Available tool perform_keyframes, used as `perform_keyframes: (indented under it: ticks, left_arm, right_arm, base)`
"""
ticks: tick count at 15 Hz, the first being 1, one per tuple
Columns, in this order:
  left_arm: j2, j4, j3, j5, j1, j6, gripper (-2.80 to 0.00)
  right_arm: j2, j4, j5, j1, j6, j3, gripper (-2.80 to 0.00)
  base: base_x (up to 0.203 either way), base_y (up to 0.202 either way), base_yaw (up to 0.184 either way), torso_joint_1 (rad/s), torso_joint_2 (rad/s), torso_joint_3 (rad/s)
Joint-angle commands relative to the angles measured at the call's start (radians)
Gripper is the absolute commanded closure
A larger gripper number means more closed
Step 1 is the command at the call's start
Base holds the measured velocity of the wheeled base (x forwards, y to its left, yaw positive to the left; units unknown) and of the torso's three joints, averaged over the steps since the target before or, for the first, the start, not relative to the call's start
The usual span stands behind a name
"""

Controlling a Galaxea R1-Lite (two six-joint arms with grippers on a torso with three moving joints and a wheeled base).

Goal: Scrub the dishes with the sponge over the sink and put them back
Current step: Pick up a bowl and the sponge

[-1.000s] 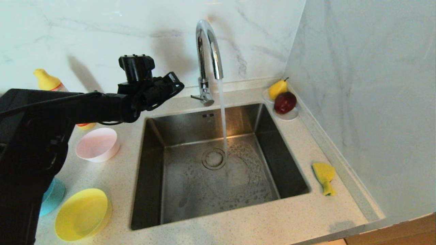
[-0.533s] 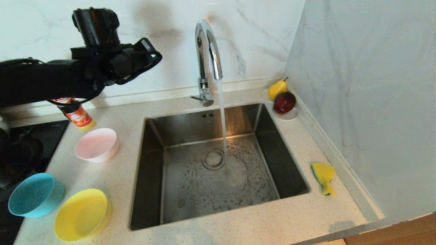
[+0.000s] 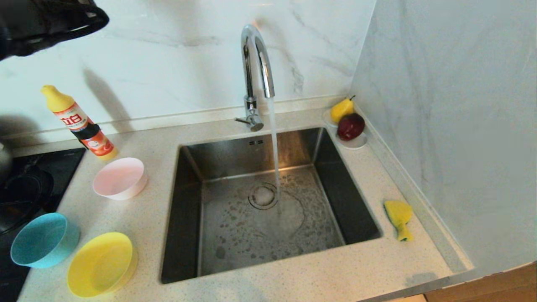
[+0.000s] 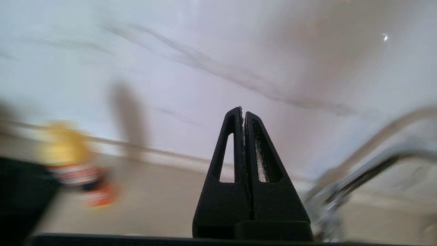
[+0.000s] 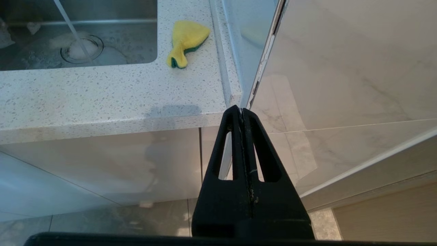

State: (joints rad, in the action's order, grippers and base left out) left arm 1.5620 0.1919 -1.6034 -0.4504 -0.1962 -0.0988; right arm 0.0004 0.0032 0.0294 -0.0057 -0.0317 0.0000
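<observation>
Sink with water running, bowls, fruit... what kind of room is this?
Most likely a home kitchen. A steel sink sits in a speckled counter under a curved tap with water running, a dish soap bottle stands by the marble wall, and a black cooktop lies beside it.

1. The scene is brightly and evenly lit, with soft light on the white marble wall (image 3: 176, 63).
2. A dark, soft-edged shadow falls on that wall just behind the yellow-capped detergent bottle (image 3: 77, 123).
3. Glare streaks run along the tall curved chrome tap (image 3: 256, 63).
4. The left wrist view is heavily smeared by motion; only the closed black left gripper (image 4: 243, 111) is sharp.
5. The right wrist view is crisp.
</observation>
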Motion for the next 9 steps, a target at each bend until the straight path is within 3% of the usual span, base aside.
perform_keyframes:
  ticks: [1,6,9]
  left_arm:
    - [-0.328,0.001,0.239,-0.011,0.0,0.067,0.0]
    - [-0.914,-0.006,0.82,-0.076,0.083,0.185,0.0]
    - [-1.241,-0.024,1.078,-0.051,0.143,0.21,0.0]
  right_arm:
    - [0.0,0.0,0.001,0.0,-0.001,0.0,0.0]
    - [0.0,0.0,0.0,0.0,-0.001,0.002,0.0]
    - [0.0,0.0,0.001,0.001,-0.001,0.0,0.0]
  base:
    - [0.0,0.0,0.0,0.0,0.0,0.0]
    - [0.0,0.0,0.0,0.0,0.0,0.0]
    - [0.0,0.0,0.0,0.0,0.0,0.0]
